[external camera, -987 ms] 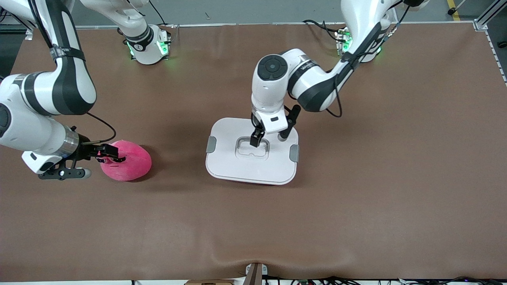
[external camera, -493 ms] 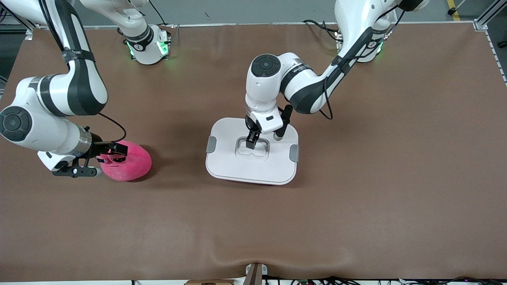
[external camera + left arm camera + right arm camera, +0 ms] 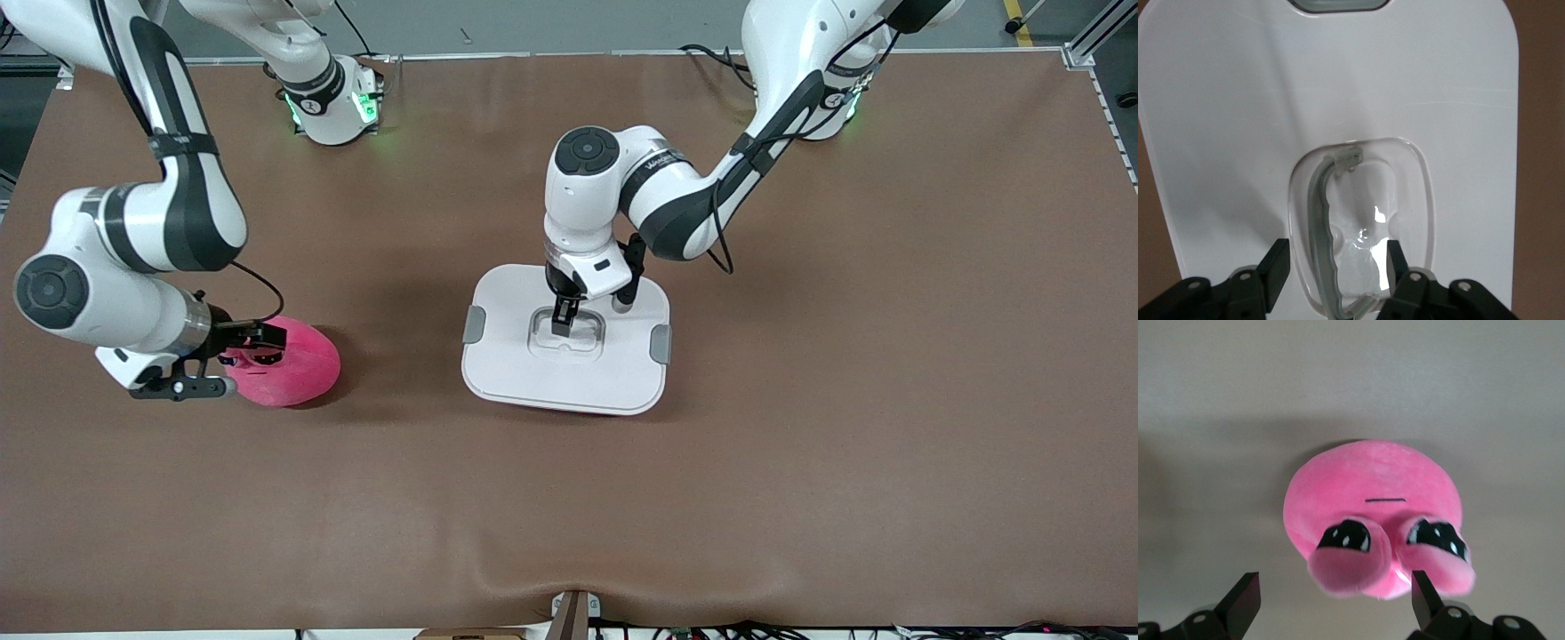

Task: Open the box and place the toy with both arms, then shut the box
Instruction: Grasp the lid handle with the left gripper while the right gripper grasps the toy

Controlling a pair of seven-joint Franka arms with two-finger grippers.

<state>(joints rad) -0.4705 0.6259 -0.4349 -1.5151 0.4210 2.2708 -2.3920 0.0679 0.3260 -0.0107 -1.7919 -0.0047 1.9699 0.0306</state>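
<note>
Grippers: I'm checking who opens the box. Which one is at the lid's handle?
The left gripper, down in the lid's recess with its fingers either side of the handle. The right gripper is open at the toy.

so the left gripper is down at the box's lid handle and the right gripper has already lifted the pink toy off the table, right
Not quite. The left gripper is at the lid handle of the box, but the toy lies on the table. The right gripper has open fingers above it, as the right wrist view shows.

Brown table mat (image 3: 800,462), rumpled at the edge nearest the front camera, cables (image 3: 711,631) along it.
</note>
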